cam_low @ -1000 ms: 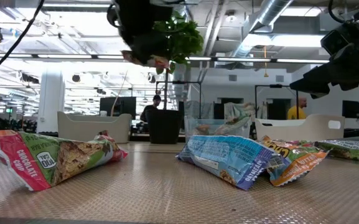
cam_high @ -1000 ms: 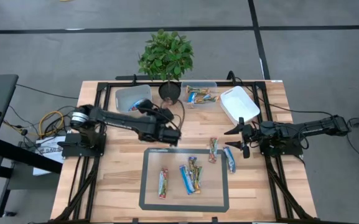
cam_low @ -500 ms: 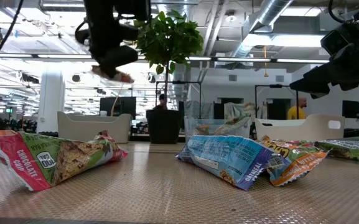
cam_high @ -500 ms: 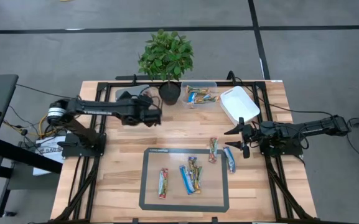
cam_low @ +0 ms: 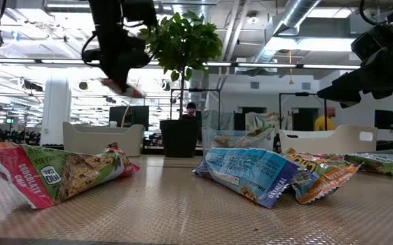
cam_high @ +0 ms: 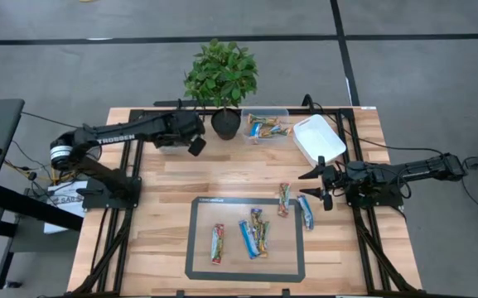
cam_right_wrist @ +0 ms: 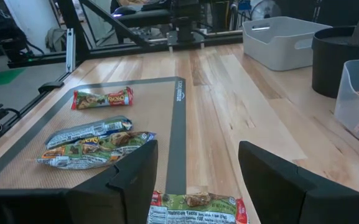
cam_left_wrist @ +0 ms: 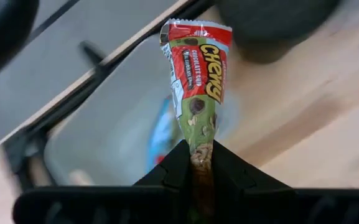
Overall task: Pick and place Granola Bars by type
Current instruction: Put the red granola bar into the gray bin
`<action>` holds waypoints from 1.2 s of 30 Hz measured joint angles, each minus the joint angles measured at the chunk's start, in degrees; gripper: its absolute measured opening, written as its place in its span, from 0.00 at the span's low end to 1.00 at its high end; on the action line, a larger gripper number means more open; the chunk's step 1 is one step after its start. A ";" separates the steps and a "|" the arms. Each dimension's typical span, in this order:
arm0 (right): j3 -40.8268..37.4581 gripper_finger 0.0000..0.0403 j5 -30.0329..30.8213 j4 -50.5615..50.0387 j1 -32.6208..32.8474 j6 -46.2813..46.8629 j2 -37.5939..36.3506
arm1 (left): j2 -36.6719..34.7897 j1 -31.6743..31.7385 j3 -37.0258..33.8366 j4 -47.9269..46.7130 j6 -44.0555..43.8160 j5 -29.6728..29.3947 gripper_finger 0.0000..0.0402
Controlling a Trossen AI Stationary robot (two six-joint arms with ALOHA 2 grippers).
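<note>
Here, the left gripper (cam_left_wrist: 201, 163) hangs over the tub (cam_high: 172, 131) near the counter's (cam_high: 247, 174) far-left corner, jaws clamped on a Chewy bar (cam_left_wrist: 198, 81); the right gripper (cam_high: 316, 184) waits near the right edge, jaws apart.

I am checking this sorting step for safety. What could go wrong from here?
1. The left gripper pinches the Chewy bar around its middle, but it may still slip out before release.
2. It hangs over the tub near the plant; a late drop could miss the tub.
3. The right gripper waits open beside loose bars and could nudge them.
</note>
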 joint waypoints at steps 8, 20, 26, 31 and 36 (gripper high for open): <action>-0.01 0.54 0.00 0.00 -0.01 0.00 0.01 | 5.23 6.56 -0.01 -3.24 5.32 -2.60 0.09; 0.00 0.54 0.00 0.00 0.00 0.00 0.00 | 7.13 6.84 -14.43 5.79 7.41 -9.25 0.09; -0.02 0.54 0.00 -0.02 0.00 0.00 0.00 | -3.07 3.04 -26.39 17.98 8.22 -12.29 0.09; -0.01 0.54 0.00 0.00 -0.01 0.00 0.02 | -11.45 0.52 -33.97 26.21 8.35 -12.26 0.12; -0.02 0.54 0.00 0.00 0.00 0.00 0.02 | -15.63 -0.36 -35.96 27.80 9.41 -13.44 0.27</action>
